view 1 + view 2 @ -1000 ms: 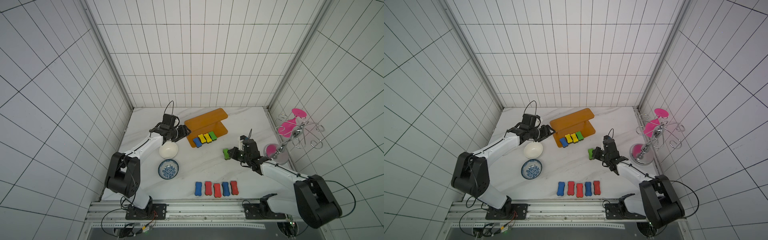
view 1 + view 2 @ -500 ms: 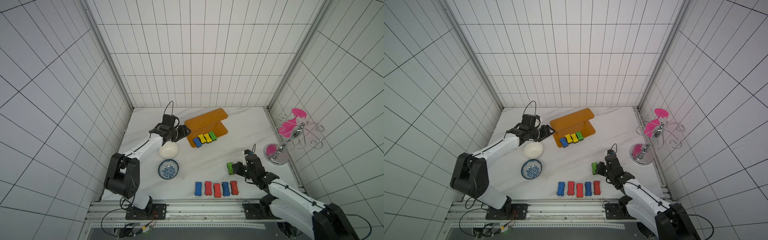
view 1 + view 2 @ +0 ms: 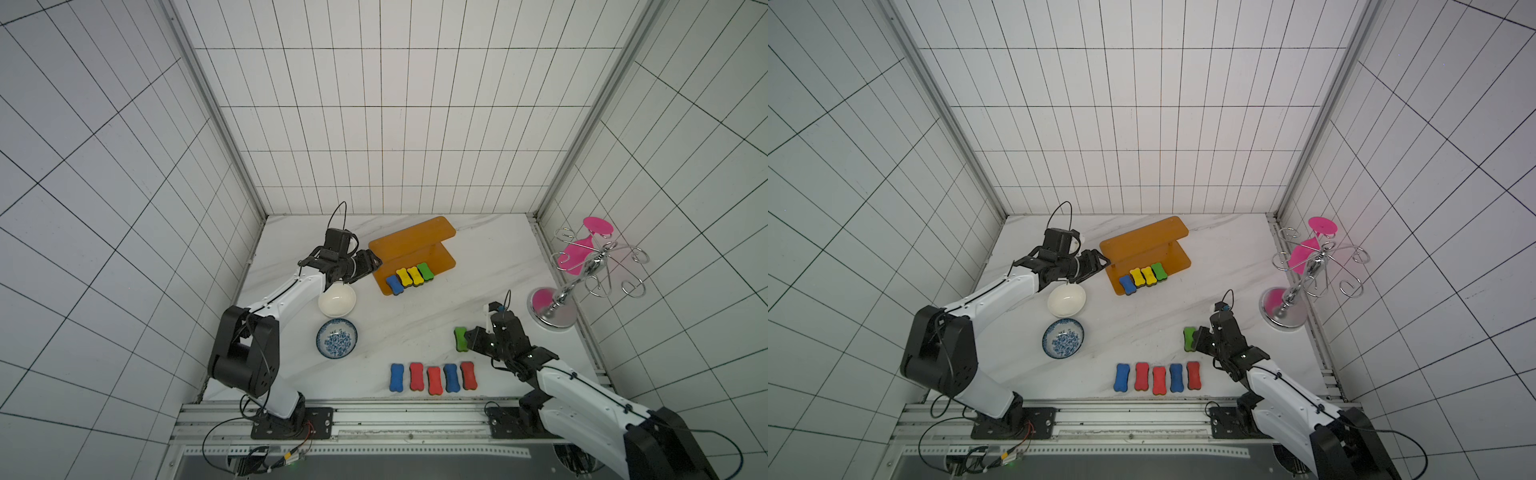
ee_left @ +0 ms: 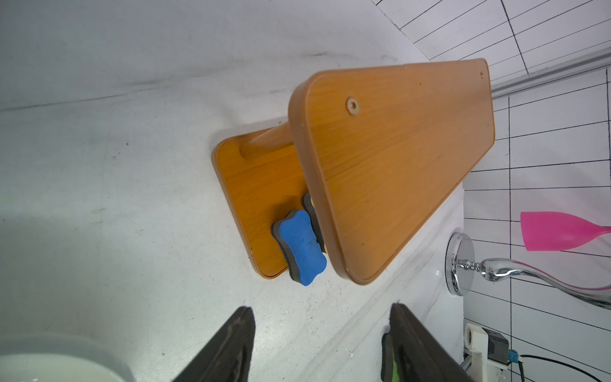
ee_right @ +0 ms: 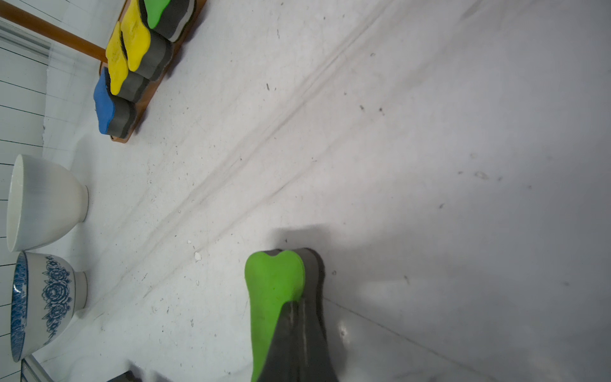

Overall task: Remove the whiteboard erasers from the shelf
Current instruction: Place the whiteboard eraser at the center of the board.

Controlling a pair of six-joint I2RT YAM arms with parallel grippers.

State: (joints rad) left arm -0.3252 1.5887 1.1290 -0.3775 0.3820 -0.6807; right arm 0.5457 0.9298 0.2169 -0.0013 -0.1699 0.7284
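The orange shelf stands at the back of the table. On its lower board lie a blue eraser, two yellow erasers and a green eraser. Several blue and red erasers lie in a row near the front edge. My left gripper is open at the shelf's left end with nothing between its fingers; the blue eraser lies ahead of the left gripper. My right gripper is shut on another green eraser, held on edge low over the table behind the row's right end.
A white bowl and a blue-patterned bowl stand left of centre, under the left arm. A chrome wire rack with pink discs stands at the right edge. The metal rail runs along the front.
My right arm has drawn back from the middle of the table toward the front, carrying the green eraser to just behind the row. The left arm has not moved.
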